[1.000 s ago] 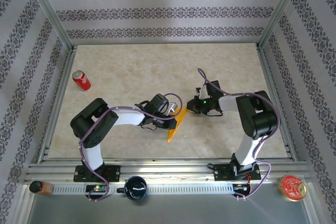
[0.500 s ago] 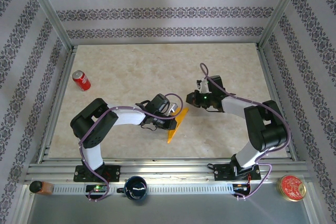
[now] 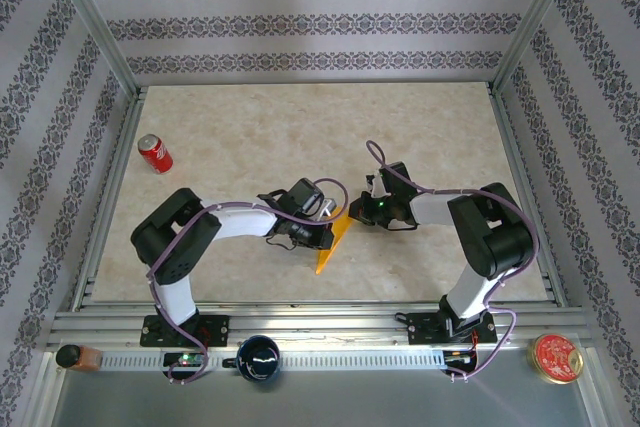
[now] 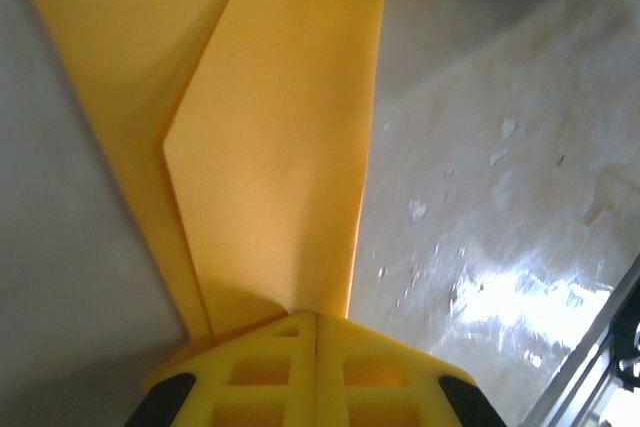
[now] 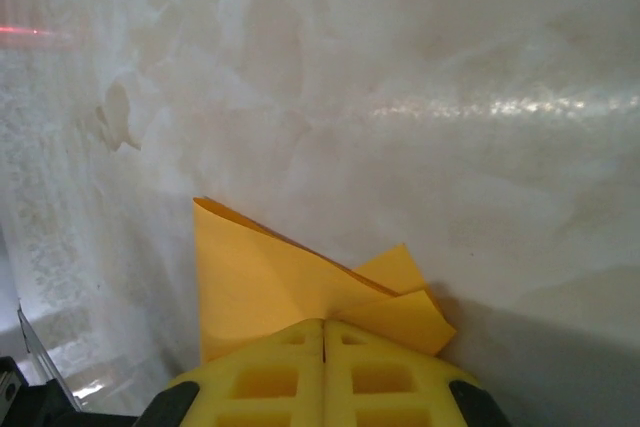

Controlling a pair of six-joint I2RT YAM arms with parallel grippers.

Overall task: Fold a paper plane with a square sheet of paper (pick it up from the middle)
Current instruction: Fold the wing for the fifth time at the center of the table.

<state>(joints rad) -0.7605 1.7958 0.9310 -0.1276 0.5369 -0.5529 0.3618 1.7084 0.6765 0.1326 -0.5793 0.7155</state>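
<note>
Top external: paper plane (image 3: 333, 242), a narrow pointed dart, mid-table (image 3: 250, 127) between arms. Left gripper (image 4: 317, 319) clenched on its edge; right gripper (image 5: 324, 327) clenched on a folded corner. Folding seemingly late; final creases likely outstanding.

Left arm (image 3: 185, 232), right arm (image 3: 490, 237): white links, black joint housings. Purple cables (image 3: 240, 208) loop along both. Fingers (image 4: 255, 377) yellow plastic, square recesses.

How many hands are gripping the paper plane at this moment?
2. The left hand is shut on the paper plane along its left edge; the right hand is shut on its far end.
</note>
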